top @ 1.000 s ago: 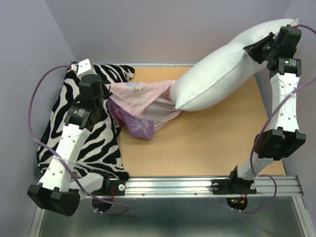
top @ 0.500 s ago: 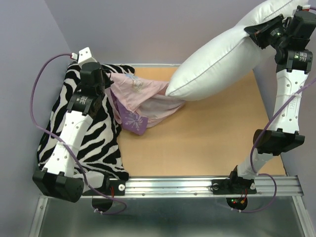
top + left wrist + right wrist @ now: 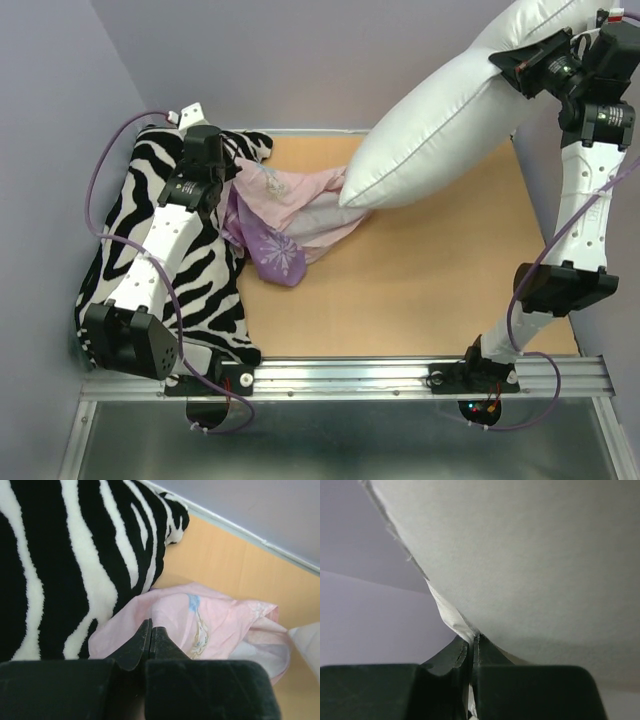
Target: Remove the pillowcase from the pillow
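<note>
The white pillow [image 3: 440,120] hangs slanted in the air at the back right. My right gripper [image 3: 507,66] is shut on its upper seam edge, and the right wrist view shows the jaws [image 3: 471,641] pinching that seam under the pillow [image 3: 545,555]. Its lower corner touches the open mouth of the pillowcase [image 3: 290,210], which lies crumpled and pink-purple on the table. My left gripper [image 3: 232,188] is shut on the pink fabric at the case's left end. The left wrist view has the closed fingertips [image 3: 151,628] on the pillowcase [image 3: 220,625].
A black-and-white zebra cushion [image 3: 190,280] fills the left side of the table under my left arm, also seen in the left wrist view [image 3: 75,555]. The wooden tabletop [image 3: 420,280] lies to the right of it. Purple walls stand close behind and beside. A metal rail [image 3: 400,375] runs along the front.
The right gripper lifted the pillow higher and further back, its lower corner still at the mouth of the pillowcase. The left gripper shifted towards the back with the case's left end, bunching the fabric.
</note>
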Robot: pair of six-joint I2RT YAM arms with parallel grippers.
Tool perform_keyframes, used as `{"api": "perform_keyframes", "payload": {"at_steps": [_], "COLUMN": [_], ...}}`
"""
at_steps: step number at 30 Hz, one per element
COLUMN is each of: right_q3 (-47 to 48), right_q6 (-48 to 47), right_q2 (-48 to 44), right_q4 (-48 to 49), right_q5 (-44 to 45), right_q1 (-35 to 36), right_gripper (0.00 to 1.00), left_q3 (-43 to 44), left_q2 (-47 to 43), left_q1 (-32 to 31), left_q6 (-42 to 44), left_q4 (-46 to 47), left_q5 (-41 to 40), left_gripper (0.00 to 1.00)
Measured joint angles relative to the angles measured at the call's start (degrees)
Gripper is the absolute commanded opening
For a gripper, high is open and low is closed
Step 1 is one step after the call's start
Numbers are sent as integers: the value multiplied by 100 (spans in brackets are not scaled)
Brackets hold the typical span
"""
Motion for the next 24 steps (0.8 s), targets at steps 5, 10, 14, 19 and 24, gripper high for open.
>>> {"api": "perform_keyframes", "payload": {"at_steps": [5, 10, 14, 19, 24], "right_q3": [-1790, -3993, -5447, -7160, -8124], "right_q6": [-304, -949, -1462, -1661, -1703], "right_q2": [-793, -1661, -2105, -2258, -2358], "right_q4": [385, 577, 898, 1604, 1996], "right_q5": [-205, 356, 1244, 2142, 2653], "right_q1": [7, 199, 452, 796, 874], "right_gripper": [1, 0, 0, 1, 44], "left_q3": [227, 227, 66, -608, -1292], "left_q2": [-2, -2, -50, -299, -498], "left_q1": [22, -59, -144, -334, -809], "left_q6": [74, 212, 326, 372, 343], "left_q4": [170, 190, 306, 522, 743], "left_q5": [308, 546, 634, 785, 999], "left_gripper": [0, 0, 11, 20, 31]}}
